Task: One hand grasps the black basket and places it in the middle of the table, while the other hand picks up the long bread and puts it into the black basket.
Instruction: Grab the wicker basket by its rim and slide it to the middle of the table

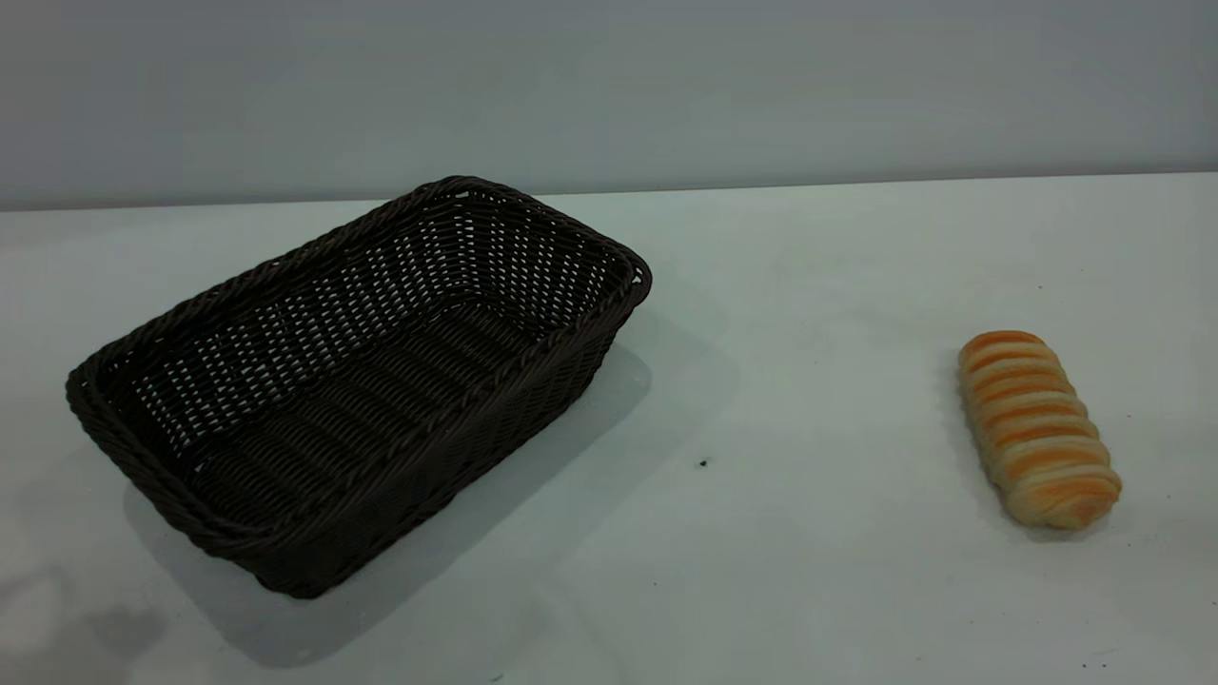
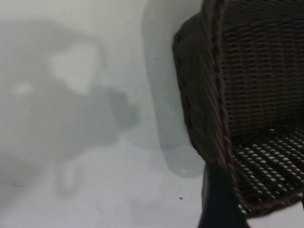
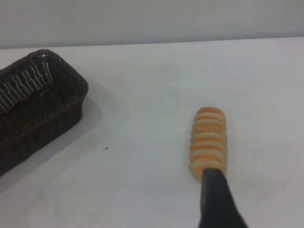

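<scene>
Dark woven wicker basket [image 1: 362, 381] at 9 o'clock, empty; ridged golden loaf [image 1: 1037, 428] at 3 o'clock, untouched. Neither hand's state discernible.

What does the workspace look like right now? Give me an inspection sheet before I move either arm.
Surface: the table is pale, matte, with a few small dark specks.
Job's things: the black basket stands upright and empty at the left side, not yet in the middle. The long bread lies flat on the table at the right, well apart from the basket.
Clutter: nothing seen.
Grippers: neither shows in the exterior view. A dark finger of the left one shows at the basket's rim; a dark finger of the right one shows just before the bread's near end. Open or shut cannot be told.
Cables: nothing seen.
Surroundings: a plain grey wall behind the table.
</scene>
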You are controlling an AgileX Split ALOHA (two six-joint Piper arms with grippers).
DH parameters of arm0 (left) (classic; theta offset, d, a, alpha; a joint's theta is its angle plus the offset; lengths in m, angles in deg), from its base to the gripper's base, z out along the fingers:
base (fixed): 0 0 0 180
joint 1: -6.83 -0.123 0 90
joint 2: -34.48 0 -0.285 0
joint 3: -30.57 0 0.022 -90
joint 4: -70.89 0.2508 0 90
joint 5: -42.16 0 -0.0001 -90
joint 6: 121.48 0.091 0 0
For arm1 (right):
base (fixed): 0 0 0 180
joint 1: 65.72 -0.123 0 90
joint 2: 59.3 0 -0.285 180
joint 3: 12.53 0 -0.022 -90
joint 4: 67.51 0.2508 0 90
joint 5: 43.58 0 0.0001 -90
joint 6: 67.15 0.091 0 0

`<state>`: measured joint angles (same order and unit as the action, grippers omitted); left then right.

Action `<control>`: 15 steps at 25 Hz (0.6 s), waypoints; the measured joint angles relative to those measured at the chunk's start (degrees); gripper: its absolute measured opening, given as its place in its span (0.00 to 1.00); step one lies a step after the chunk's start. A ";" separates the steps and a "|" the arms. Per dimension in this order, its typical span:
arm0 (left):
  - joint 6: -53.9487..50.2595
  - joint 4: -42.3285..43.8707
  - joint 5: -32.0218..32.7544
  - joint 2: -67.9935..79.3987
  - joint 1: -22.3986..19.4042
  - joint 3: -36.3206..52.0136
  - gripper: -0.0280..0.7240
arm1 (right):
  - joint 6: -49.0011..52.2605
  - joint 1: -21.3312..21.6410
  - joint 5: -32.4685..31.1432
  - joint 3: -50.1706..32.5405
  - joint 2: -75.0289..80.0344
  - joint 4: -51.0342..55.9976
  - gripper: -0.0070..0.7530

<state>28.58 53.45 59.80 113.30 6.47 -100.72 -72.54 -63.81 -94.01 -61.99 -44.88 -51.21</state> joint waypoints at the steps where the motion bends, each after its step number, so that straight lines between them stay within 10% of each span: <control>1: 0.05 -0.10 -0.80 1.01 0.00 0.00 0.70 | 0.00 0.00 0.00 0.00 0.00 0.04 0.56; 15: 0.16 -1.14 -11.84 14.59 2.84 -0.21 0.74 | -0.05 0.00 -0.15 0.00 0.00 0.24 0.56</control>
<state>28.75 52.31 47.96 127.89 9.31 -100.93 -72.59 -63.81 -94.17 -61.99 -44.88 -50.97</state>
